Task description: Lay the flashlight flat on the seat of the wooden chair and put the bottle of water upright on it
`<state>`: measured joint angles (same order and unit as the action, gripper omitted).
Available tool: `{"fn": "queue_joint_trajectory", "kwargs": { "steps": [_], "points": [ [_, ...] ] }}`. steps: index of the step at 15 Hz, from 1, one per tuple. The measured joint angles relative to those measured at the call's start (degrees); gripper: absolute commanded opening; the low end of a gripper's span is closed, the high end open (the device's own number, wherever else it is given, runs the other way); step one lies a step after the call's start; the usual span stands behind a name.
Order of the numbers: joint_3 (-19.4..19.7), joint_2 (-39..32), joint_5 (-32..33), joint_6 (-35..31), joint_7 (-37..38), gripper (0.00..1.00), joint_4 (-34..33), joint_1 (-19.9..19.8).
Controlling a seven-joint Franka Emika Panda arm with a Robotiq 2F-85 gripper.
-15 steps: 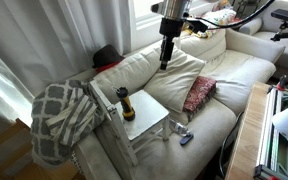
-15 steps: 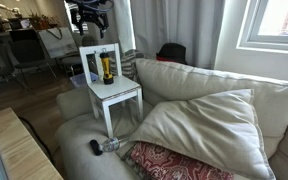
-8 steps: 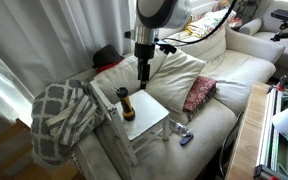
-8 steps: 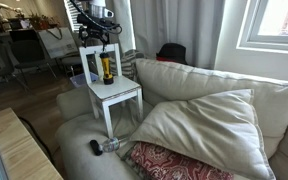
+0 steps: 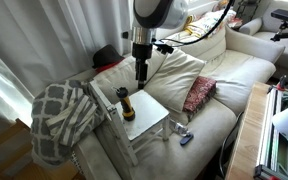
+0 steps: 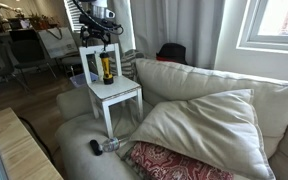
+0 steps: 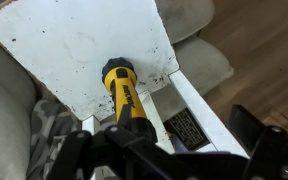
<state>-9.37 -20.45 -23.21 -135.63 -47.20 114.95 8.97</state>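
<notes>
The flashlight has a yellow body and a black head. It stands upright at the back of the seat of the wooden chair, black head down, and shows in both exterior views and in the wrist view. The chair stands on the sofa, its pale seat otherwise bare. My gripper hangs open just above the flashlight, with its dark fingers at the bottom of the wrist view. The bottle of water lies on its side on the sofa cushion beside the chair.
A small blue-and-dark gadget lies next to the bottle. A plaid blanket hangs over the sofa arm behind the chair. A red patterned cushion and a large cream pillow fill the sofa's middle.
The arm swung from over the pillow to above the chair and came lower over the flashlight. In the last half second it moved slowly. The flashlight and bottle have not moved.
</notes>
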Motion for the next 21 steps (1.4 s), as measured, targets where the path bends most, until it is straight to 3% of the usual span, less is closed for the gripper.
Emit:
{"fn": "queue_joint_trajectory", "kwargs": {
  "steps": [4,12,15,18,21],
  "points": [
    [-3.34,-1.87,-0.6,-3.85,0.0,1.0,1.4,-0.91],
    [-9.36,-6.75,-2.46,-30.08,3.11,1.0,8.52,-2.72],
    [-13.01,-9.09,-2.3,-38.02,6.4,1.0,9.84,-5.42],
    [-17.99,-12.14,0.98,-45.03,10.1,1.0,9.82,-9.36],
    [-17.67,-14.47,9.42,-49.27,16.89,1.0,9.9,-10.24]
  ]
}}
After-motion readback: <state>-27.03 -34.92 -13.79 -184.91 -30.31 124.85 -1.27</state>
